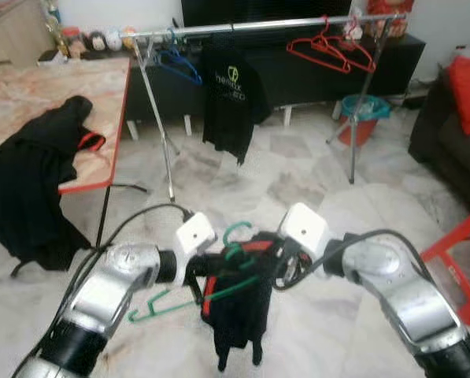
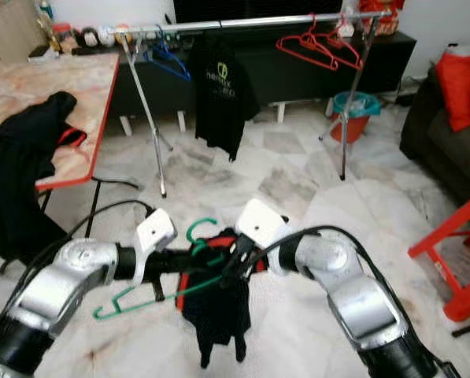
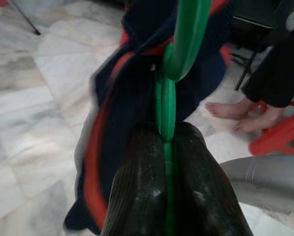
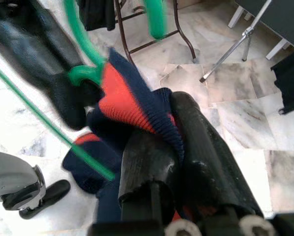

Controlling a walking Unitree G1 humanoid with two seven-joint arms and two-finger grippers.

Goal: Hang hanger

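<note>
A green plastic hanger (image 1: pixel 236 236) carries a dark navy garment with red trim (image 1: pixel 235 315), low in front of me above the floor. My left gripper (image 1: pixel 211 266) is shut on the hanger's neck; the left wrist view has the green stem (image 3: pixel 166 98) pinched between its black fingers (image 3: pixel 137 187). From the other side my right gripper (image 1: pixel 280 264) is shut on the garment's red-lined collar (image 4: pixel 132 108), cloth bunched between its fingers (image 4: pixel 206 147). The clothes rail (image 1: pixel 250 26) stands across the room ahead.
On the rail hang a black T-shirt (image 1: pixel 233 94), a blue hanger (image 1: pixel 175 63) and red hangers (image 1: pixel 333 47). A table (image 1: pixel 53 87) with a black garment (image 1: pixel 30 173) is at left. A red bucket with a teal liner (image 1: pixel 364 110), sofa (image 1: pixel 455 142) and red stool (image 1: pixel 463 260) are at right. A person's bare feet (image 3: pixel 235 110) are nearby.
</note>
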